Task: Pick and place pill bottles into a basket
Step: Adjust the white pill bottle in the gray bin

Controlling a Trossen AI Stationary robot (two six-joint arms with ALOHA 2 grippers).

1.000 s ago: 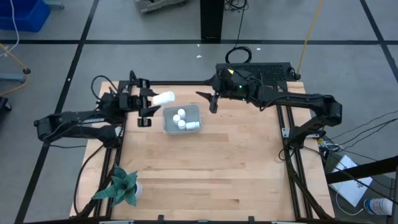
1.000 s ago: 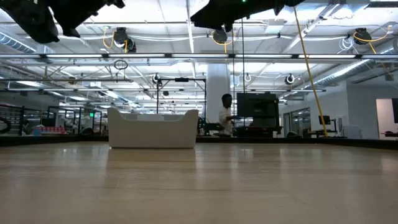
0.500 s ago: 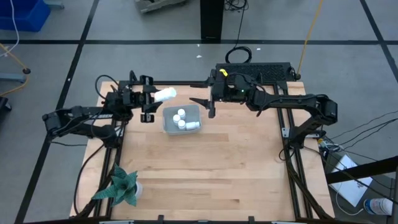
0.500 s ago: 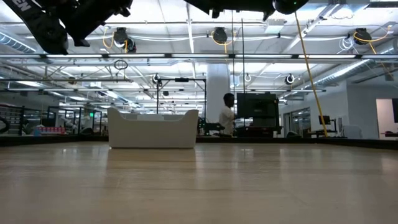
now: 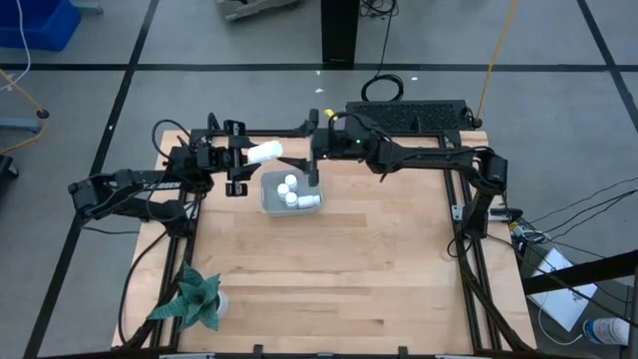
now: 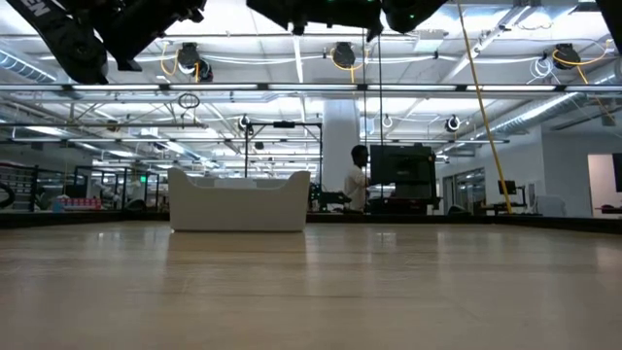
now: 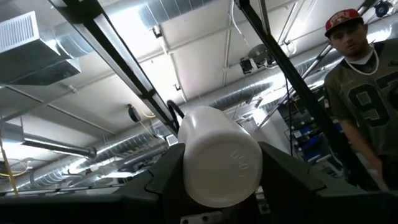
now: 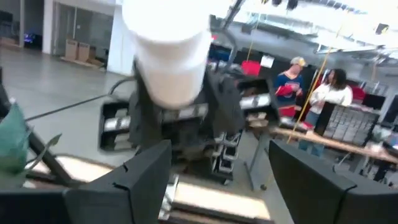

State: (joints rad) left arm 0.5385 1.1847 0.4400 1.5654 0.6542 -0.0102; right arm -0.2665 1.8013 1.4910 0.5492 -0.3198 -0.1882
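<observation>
Gripping a small white cylindrical pill bottle (image 5: 264,154) between dark fingers, left gripper (image 5: 242,157) raised just beside the far-left corner of the pale grey-blue shallow plastic basket (image 5: 272,202). Right gripper (image 5: 316,172) spread wide, empty, above the basket's far-right edge, facing the held bottle. Four white-capped pill bottles (image 5: 294,190) inside the basket.

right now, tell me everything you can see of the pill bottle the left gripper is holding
The pill bottle is a small white plastic-looking cylinder, plain, with no label visible. It lies roughly level, clamped in the left gripper, projecting toward the right gripper, which faces it with fingers open and apart from it. It is held in the air beside the basket, just off the rim's far left corner. The left wrist view shows its round end between the dark fingers.
</observation>
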